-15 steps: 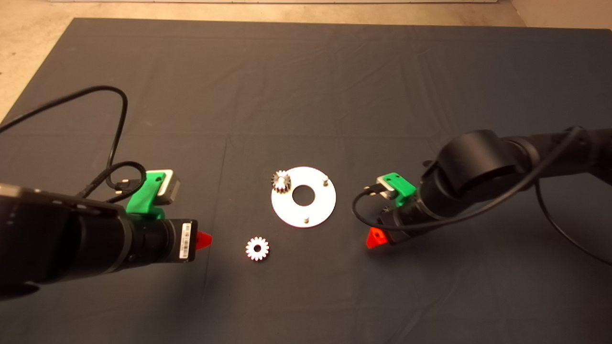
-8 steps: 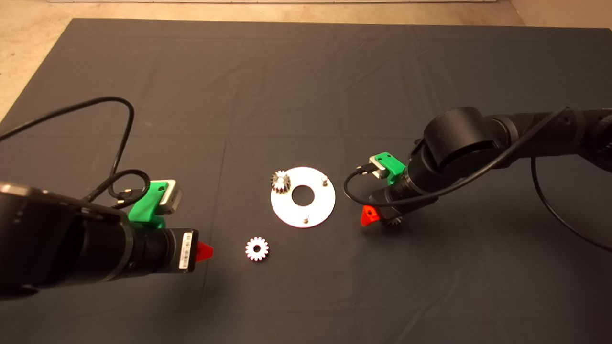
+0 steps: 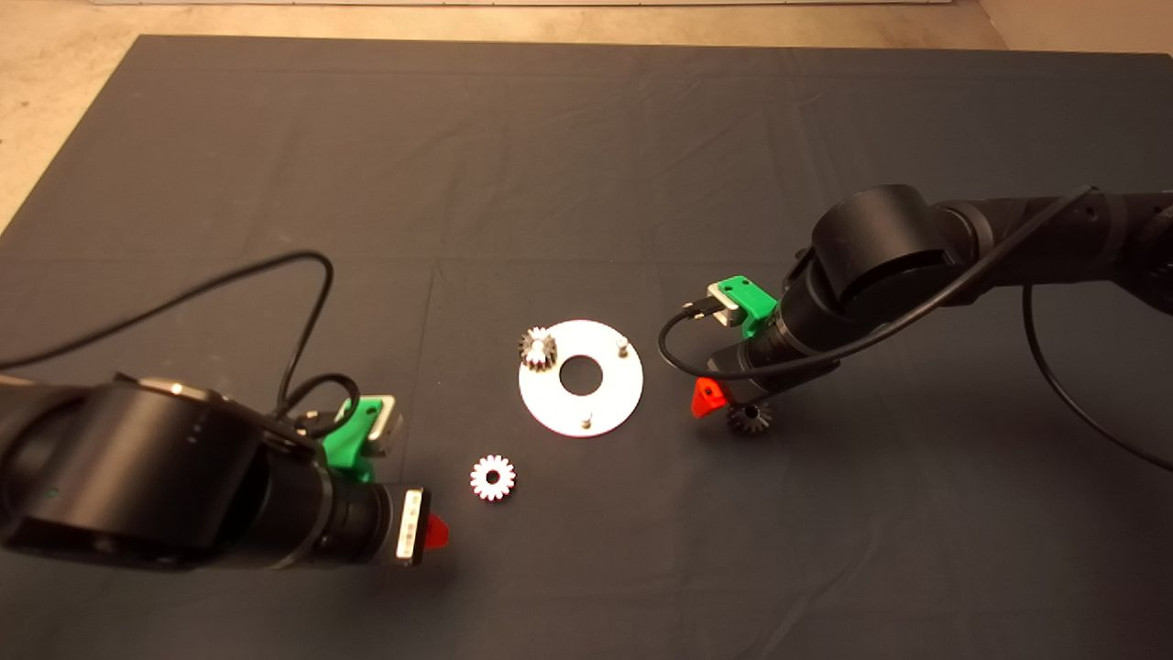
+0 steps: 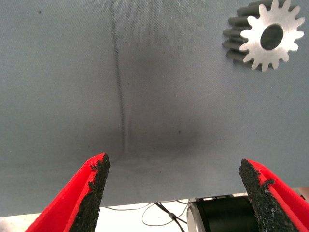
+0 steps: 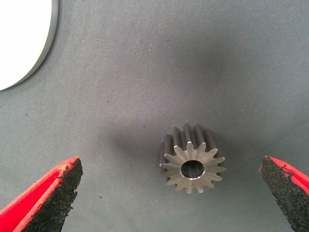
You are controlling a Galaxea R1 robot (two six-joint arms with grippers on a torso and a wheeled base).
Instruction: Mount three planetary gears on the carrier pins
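The round white plate (image 3: 607,399) lies mid-mat with one planetary gear (image 3: 539,349) seated on its left carrier pin. Two bare carrier pins (image 3: 623,346) (image 3: 586,423) stand on it. A second gear (image 3: 493,478) (image 4: 265,35) lies on the mat in front of the plate, just ahead of my open left gripper (image 3: 435,532) (image 4: 174,193). A third gear (image 3: 750,419) (image 5: 192,159) rests on the mat right of the plate. My right gripper (image 3: 710,399) (image 5: 169,198) hangs open over it with a finger on each side, not touching it. The plate's edge (image 5: 24,43) shows in the right wrist view.
Black cables loop from both wrists over the mat (image 3: 550,165). Beige floor (image 3: 55,55) borders the mat at the back and far left.
My left arm has moved right and nearer the front edge, closing on the loose gear. My right gripper has moved farther from the front edge, and the gear beneath it now shows more fully.
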